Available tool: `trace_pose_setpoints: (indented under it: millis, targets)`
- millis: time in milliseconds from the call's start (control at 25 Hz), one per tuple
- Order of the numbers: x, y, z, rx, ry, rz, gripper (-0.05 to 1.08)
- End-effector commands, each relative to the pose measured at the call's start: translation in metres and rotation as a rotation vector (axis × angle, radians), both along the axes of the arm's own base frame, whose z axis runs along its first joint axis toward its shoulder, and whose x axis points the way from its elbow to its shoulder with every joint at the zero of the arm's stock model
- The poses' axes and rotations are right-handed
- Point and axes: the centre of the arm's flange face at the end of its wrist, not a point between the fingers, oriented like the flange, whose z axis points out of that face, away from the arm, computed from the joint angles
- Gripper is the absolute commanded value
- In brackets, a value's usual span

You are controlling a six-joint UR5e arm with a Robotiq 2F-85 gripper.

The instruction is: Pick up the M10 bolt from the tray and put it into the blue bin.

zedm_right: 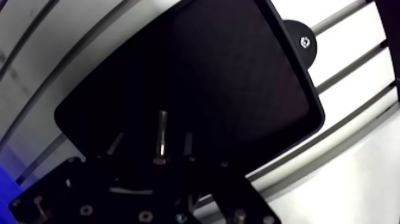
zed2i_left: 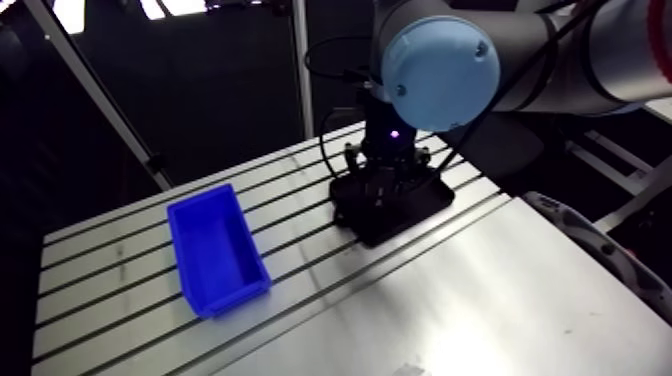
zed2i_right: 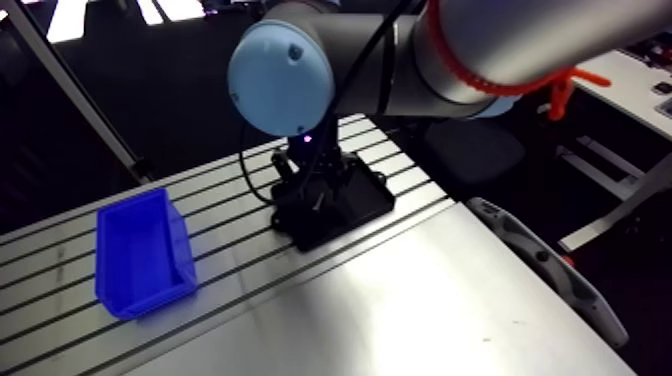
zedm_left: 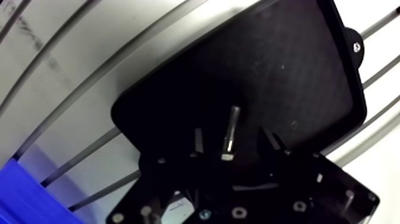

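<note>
- End effector hangs low over the black tray, fingers pointing down. From the arm view it is a dark shape sitting right over the tray's middle.
- Its two fingers are spread apart, with nothing pinched between them. In the wrist view a clear gap shows on each side of what lies between them.
- Between those fingers lies the M10 bolt, a plain metal one, flat on the tray floor. Its shank runs straight ahead from the end effector and its head is at the nearer end. Neither finger touches it.
- Black tray is shallow with rounded corners and a raised rim. The bolt lies in the part nearest the end effector, and the rest of the floor ahead is bare dark surface.
- One short side of the tray carries a small round tab with a screw in it, resting on the worktop.
- Worktop is slotted aluminium, and the tray sits across several of its slots.
- Well apart from the tray on the same worktop stands the blue bin, upright with its open side up.
</note>
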Motion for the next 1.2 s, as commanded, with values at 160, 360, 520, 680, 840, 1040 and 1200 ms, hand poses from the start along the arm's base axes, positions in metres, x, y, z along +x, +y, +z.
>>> trace_pose_setpoints:
  millis: [160,360,520,680,840,1040,1200]
  targets:
    - [0.0,0.0,-0.004,-0.002,-0.005,-0.003,0.47]
    - [0.0,0.006,-0.007,-0.002,-0.009,-0.015,0.49]
    - [0.001,0.008,-0.011,-0.006,-0.015,-0.02,0.5]
    - [0.0,0.009,-0.01,-0.005,-0.013,-0.021,0.55]
    - [0.0,0.009,-0.01,-0.004,-0.013,-0.024,0.63]
    - [0.001,0.008,-0.013,-0.006,-0.019,-0.024,0.66]
    - [0.001,0.008,-0.012,-0.005,-0.017,-0.024,0.68]
